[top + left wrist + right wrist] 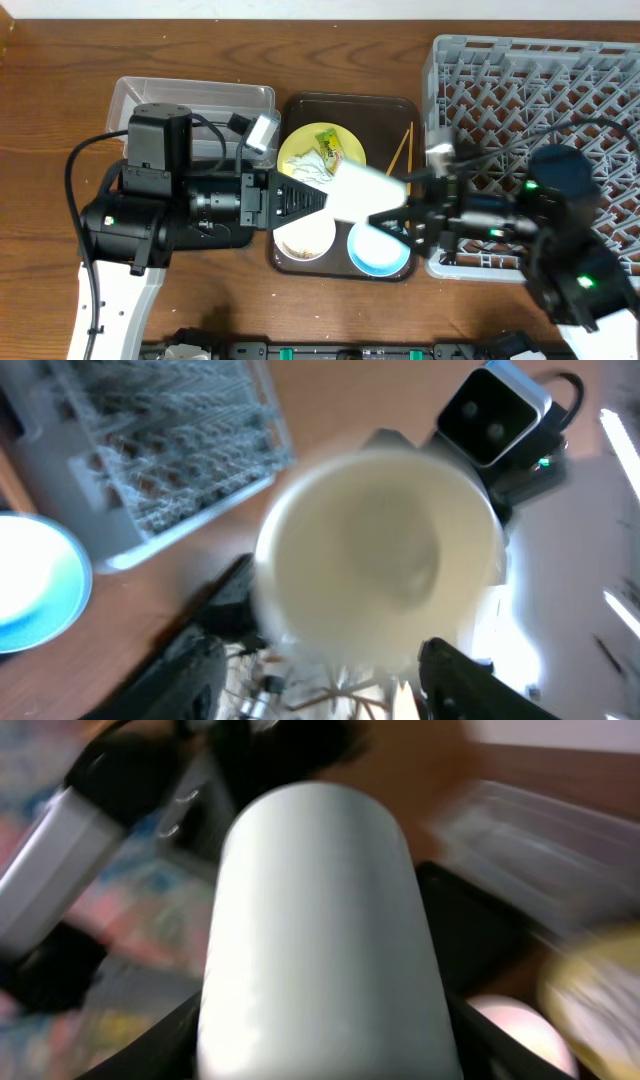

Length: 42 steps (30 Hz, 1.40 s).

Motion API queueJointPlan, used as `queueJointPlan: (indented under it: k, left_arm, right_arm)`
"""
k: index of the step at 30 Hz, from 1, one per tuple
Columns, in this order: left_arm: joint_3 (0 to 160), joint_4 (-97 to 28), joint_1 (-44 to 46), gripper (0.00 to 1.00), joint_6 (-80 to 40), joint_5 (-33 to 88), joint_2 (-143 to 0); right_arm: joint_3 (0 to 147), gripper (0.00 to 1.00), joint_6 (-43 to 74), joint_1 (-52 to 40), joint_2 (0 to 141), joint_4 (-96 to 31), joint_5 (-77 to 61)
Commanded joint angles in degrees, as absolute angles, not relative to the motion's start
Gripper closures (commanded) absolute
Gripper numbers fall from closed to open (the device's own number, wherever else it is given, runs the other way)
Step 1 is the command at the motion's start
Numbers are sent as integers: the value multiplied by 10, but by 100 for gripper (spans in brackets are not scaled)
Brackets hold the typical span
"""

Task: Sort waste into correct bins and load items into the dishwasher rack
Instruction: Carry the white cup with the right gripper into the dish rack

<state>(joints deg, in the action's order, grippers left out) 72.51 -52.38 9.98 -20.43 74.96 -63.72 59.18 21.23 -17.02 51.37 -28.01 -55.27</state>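
White cup (362, 190), mouth seen only by left wrist: left pincer (328, 197) spread, right pincer (386, 202) clasping.

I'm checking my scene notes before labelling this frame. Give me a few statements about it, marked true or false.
1. The white cup is up between the left hand and the right hand, above the brown tray. True.
2. The yellow plate is in the rack. False: the yellow plate sits on the brown tray.
3. The blue bowl sits on the brown tray. True.
4. The tissue lies in the clear tub. False: the tissue lies on the yellow plate.
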Motion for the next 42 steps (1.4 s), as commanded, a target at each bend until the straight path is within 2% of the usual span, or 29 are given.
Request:
queueJointPlan:
  k: [1, 4, 7, 16, 26, 28, 30, 33, 35, 38, 40, 42]
  left_arm:
    - [726, -567, 104, 30, -187, 623, -632]
    - [726, -615, 104, 29, -186, 545, -632]
    - [726, -632, 104, 29, -169, 532, -632]
    - [726, -650, 104, 29, -157, 500, -632]
    - [726, -672, 104, 28, -145, 468, -632]
    - [726, -673, 104, 28, -139, 468, -632]
    - [726, -673, 104, 28, -135, 468, -632]
    - [726, -672, 104, 28, -135, 468, -632]
    - [726, -672, 104, 28, -135, 468, -632]
    - [726, -673, 104, 28, -131, 468, -632]
    - [726, -673, 104, 28, -131, 468, -632]
    - [726, -673, 104, 28, -131, 466, -632]
  right_arm:
    - [596, 53, 207, -90, 492, -370, -364]
    - [596, 55, 208, -28, 487, -504, -180]
    - [596, 57, 207, -1, 505, -581, -106]
    - [613, 58, 204, 0, 651, -627, -84]
    - [732, 58, 171, -2, 849, -650, -58]
    - [740, 57, 171, -8, 869, -672, -60]
    - [740, 50, 170, -17, 884, -682, -60]
    - [740, 56, 166, -30, 893, -694, -60]
    - [740, 51, 166, -39, 891, -708, -63]
    - [740, 28, 167, -55, 890, -728, -58]
    - [741, 20, 170, -58, 889, -729, -58]
    - [747, 18, 176, -58, 882, -729, -58]
